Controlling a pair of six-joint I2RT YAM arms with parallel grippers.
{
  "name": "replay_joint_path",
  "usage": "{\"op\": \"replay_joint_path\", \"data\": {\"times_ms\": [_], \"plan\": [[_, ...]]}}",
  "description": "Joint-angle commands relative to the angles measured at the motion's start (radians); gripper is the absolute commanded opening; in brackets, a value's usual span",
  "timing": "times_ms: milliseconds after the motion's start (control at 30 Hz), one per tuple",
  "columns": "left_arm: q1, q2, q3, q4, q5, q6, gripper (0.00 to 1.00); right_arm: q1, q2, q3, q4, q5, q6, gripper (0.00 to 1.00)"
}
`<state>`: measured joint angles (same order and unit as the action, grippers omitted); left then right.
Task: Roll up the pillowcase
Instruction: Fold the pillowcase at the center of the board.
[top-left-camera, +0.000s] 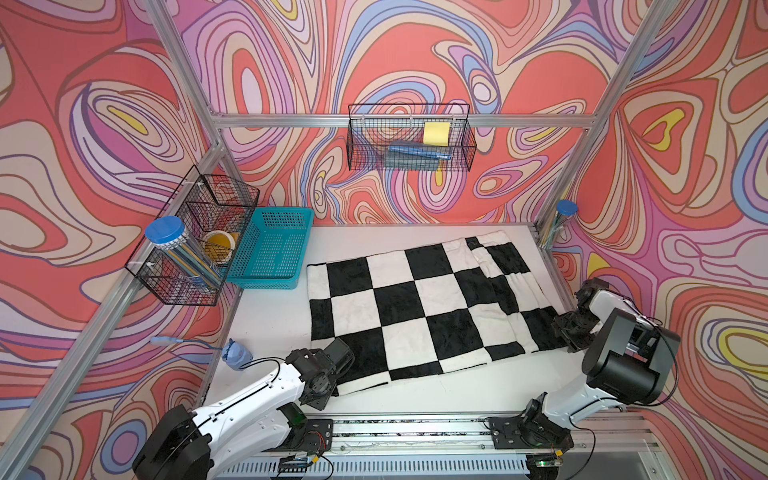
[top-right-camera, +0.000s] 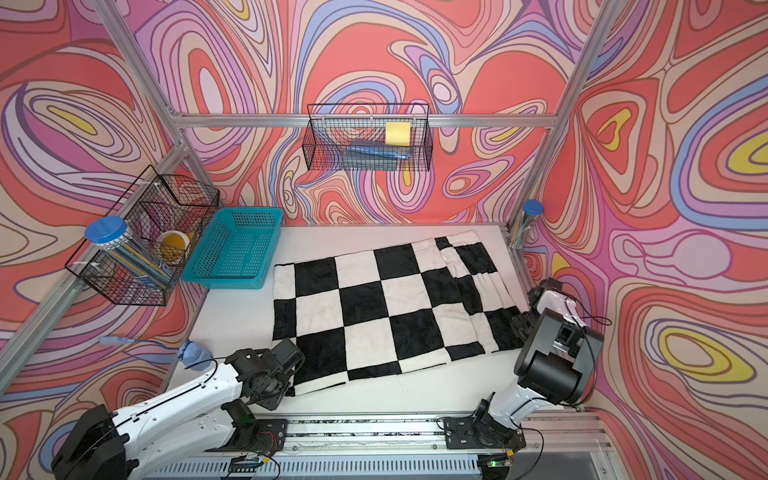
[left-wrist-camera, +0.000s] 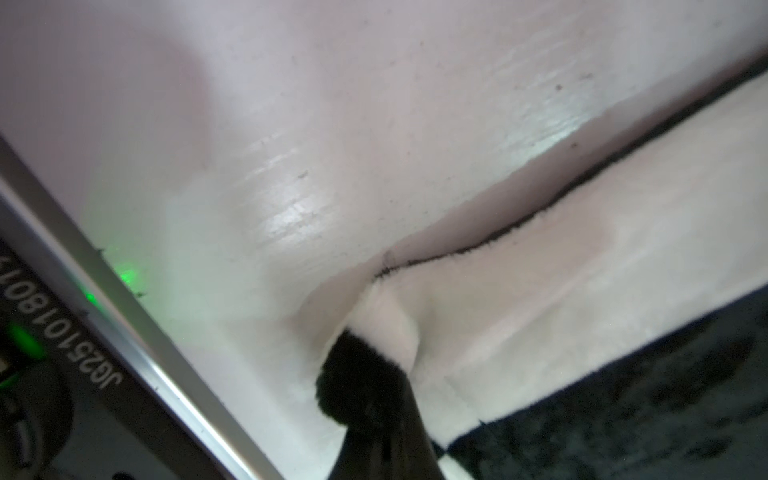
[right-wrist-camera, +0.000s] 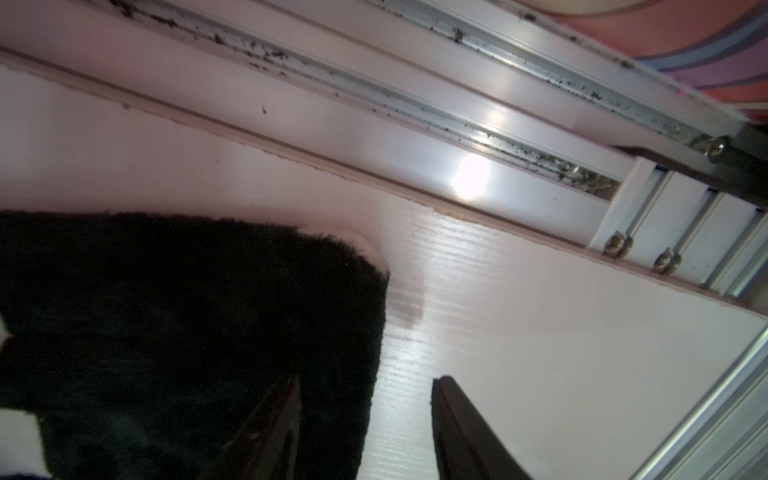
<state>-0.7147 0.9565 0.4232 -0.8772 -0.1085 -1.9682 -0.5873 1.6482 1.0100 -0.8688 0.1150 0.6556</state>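
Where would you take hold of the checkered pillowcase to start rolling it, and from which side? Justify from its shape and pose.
Likely its near corners, approached low from the front. The pillowcase lies flat and limp, so only its edges offer a lip. The left pincer is shut on the near-left corner; the right pincer stands open astride the near-right black corner.
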Motion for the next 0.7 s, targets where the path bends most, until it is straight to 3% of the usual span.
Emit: {"op": "replay_joint_path", "data": {"times_ms": [0,133,267,400,500,667], "plan": [[-0.005,-0.01,-0.032,-0.035,0.001,-0.017,0.0,0.005,0.023,0.016,0.026,0.048,-0.003,0.53],[-0.005,-0.018,-0.036,-0.033,-0.001,-0.022,0.0,0.005,0.076,0.036,0.026,0.056,-0.006,0.51],[-0.005,-0.018,-0.031,-0.033,-0.004,-0.024,0.0,0.005,0.081,0.02,0.049,0.086,-0.017,0.4],[-0.004,-0.023,-0.029,-0.031,-0.014,-0.025,0.0,0.004,0.103,0.012,0.07,0.086,-0.02,0.13],[-0.005,-0.025,-0.017,-0.041,-0.027,-0.017,0.0,0.005,0.098,0.016,0.069,0.088,-0.022,0.0],[-0.005,-0.029,0.009,-0.06,-0.046,-0.002,0.0,0.005,0.074,0.001,0.068,0.063,-0.026,0.0]]}}
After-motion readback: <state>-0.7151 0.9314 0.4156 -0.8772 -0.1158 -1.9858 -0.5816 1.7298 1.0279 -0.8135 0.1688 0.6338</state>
